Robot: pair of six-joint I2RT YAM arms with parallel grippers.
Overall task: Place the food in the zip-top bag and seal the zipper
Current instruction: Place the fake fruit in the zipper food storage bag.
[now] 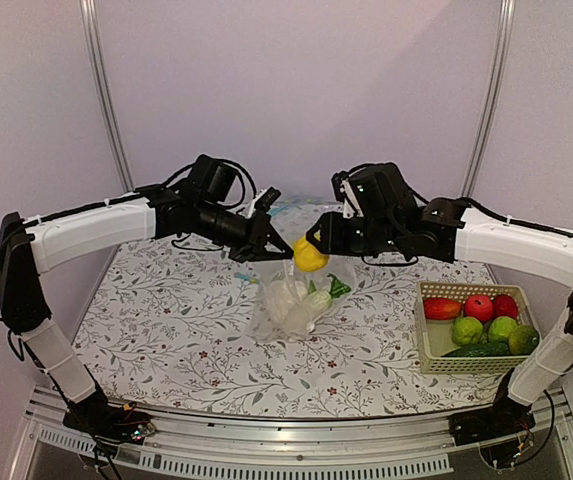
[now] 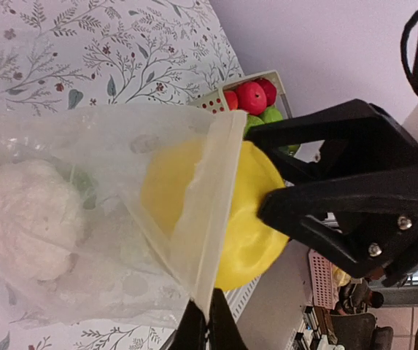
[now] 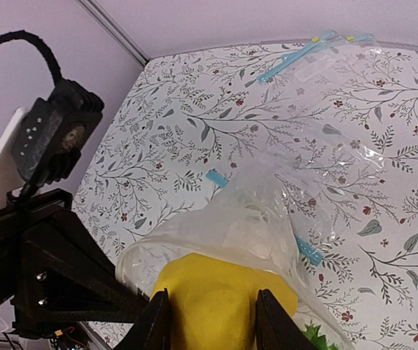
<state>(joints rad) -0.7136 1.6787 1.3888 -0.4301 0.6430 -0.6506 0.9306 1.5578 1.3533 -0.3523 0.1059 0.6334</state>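
My left gripper [image 1: 266, 246] is shut on the mouth edge of the clear zip-top bag [image 1: 286, 308] and holds it up off the table. In the left wrist view the pinched strip [image 2: 219, 219] runs between the jaws [image 2: 209, 324]. My right gripper [image 3: 212, 321] is shut on the yellow lemon [image 3: 219, 302], which sits at the bag's mouth, partly behind the plastic [image 2: 172, 189]. A white cauliflower [image 2: 26, 219] and a radish with green leaves [image 1: 321, 297] lie inside the bag. Short bits of the blue zipper [image 3: 309, 251] show on the crumpled bag.
A cream basket [image 1: 474, 366] at the right front holds red fruits [image 1: 478, 306], green fruits [image 1: 467, 330] and a dark cucumber [image 1: 478, 350]. Another clear bag with a blue strip [image 3: 296, 58] lies flat at the back of the flowered tablecloth.
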